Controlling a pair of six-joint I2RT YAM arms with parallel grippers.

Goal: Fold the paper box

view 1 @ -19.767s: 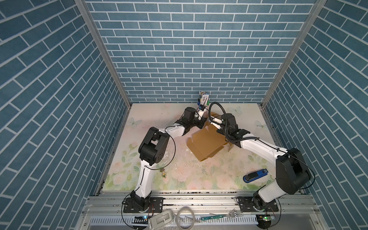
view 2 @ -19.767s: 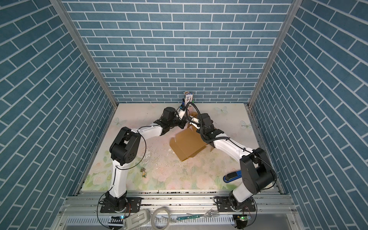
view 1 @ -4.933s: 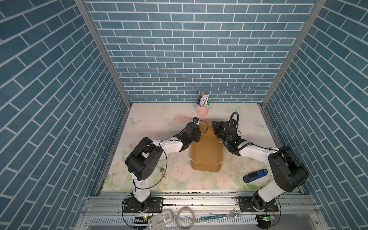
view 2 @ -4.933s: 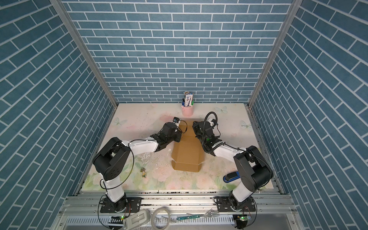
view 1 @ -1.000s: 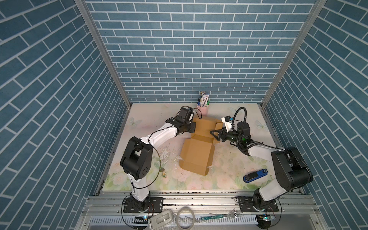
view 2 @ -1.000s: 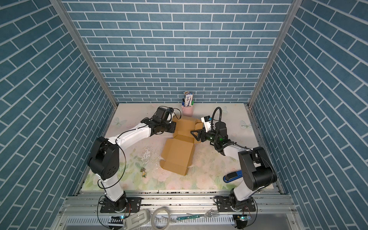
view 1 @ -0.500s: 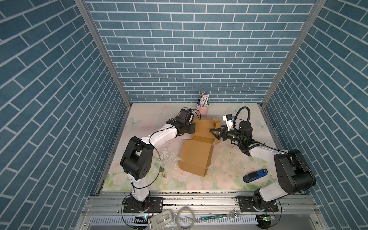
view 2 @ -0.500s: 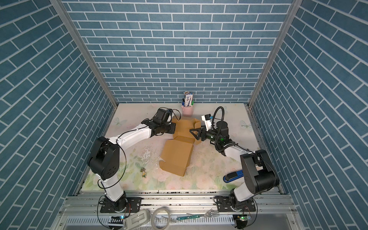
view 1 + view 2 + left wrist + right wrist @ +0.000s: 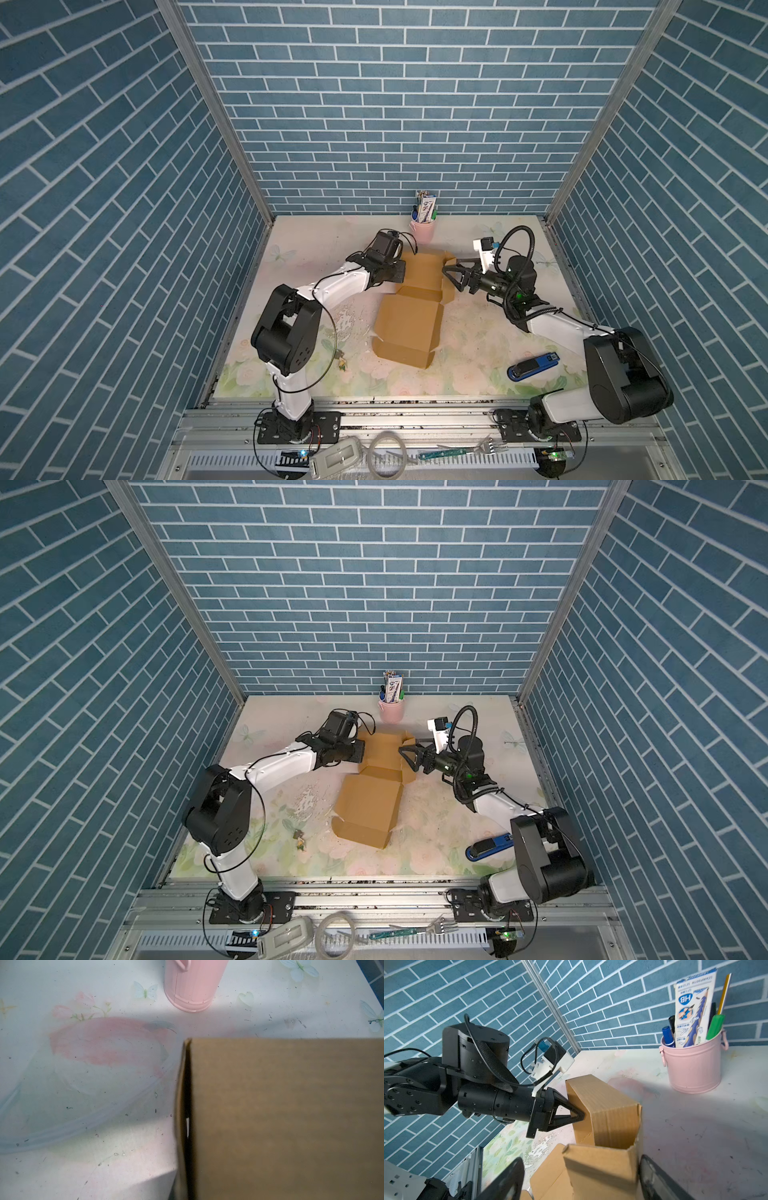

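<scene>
Spreading wider than a second ago, the right pincer (image 9: 452,277) straddles the right flap of the paper box (image 9: 409,320), lying central on the surface (image 9: 316,266); we judge that flap folds next. Our left pincer (image 9: 581,1115) pinches the opposite wall. We count one paper box, two pincers, one pink cup (image 9: 422,230), one stapler (image 9: 533,366).

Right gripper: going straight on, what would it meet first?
The right gripper would probably meet the raised side flap of the plain brown corrugated cardboard box, right at its open jaws.

Left claw (image 9: 581,1115) against paper box (image 9: 612,1113)
</scene>
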